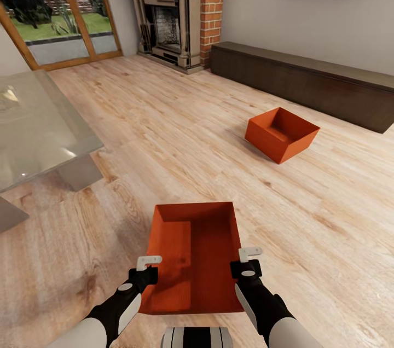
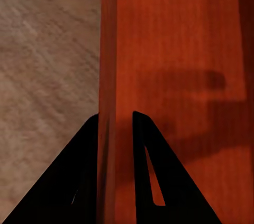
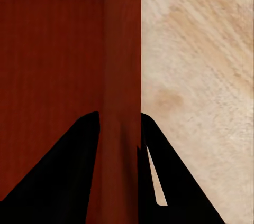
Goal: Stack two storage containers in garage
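Here the left gripper and right gripper each pinch a side wall of the near container, the other container resting on the wood floor.

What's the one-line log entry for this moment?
room: living room | left tool: shut on near bin wall | right tool: shut on opposite wall | far bin: on wood floor

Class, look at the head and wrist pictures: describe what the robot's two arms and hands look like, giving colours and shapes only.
Both arms are alike: pale grey-white rounded forearm shells narrow into black wrist housings, the left with a light oval patch. The left hand and right hand end in small white bracket-like fingers. In the wrist views each hand's fingers appear as black wedge-shaped blades, one with a narrow slot. No cables show.
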Motion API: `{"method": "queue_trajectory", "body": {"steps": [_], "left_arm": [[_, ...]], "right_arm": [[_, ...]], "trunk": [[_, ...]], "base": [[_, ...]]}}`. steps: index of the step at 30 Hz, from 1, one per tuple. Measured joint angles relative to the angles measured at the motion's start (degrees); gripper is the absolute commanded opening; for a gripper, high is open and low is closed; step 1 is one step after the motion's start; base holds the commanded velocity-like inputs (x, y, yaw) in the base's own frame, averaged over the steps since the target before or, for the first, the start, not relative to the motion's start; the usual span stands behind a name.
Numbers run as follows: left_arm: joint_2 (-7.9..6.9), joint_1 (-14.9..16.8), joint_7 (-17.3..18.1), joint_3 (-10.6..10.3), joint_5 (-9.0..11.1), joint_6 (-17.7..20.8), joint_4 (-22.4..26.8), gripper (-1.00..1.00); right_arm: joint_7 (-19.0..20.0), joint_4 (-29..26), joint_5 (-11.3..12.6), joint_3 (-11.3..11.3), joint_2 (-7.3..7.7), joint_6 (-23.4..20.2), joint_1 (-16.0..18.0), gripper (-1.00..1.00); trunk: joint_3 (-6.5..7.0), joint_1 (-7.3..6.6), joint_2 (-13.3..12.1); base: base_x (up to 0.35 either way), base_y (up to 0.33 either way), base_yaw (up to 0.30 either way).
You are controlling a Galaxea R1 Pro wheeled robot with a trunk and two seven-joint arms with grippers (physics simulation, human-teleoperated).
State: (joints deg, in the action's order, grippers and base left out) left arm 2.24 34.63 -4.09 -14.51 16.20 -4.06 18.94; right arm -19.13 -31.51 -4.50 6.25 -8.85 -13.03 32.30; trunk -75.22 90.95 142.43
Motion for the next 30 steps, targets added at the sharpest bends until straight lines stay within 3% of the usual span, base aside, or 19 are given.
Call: {"method": "queue_trajectory", "body": {"steps": [30], "left_arm": [[-0.01,0.0,0.0,0.0,-0.1,0.0,0.1,-1.0]], "right_arm": [[0.0,0.0,0.2,0.1,0.01,0.1,0.0,-1.0]], "trunk": [[-0.26,-0.15,0.0]], "base": [[0.0,0.0,0.012]]}}
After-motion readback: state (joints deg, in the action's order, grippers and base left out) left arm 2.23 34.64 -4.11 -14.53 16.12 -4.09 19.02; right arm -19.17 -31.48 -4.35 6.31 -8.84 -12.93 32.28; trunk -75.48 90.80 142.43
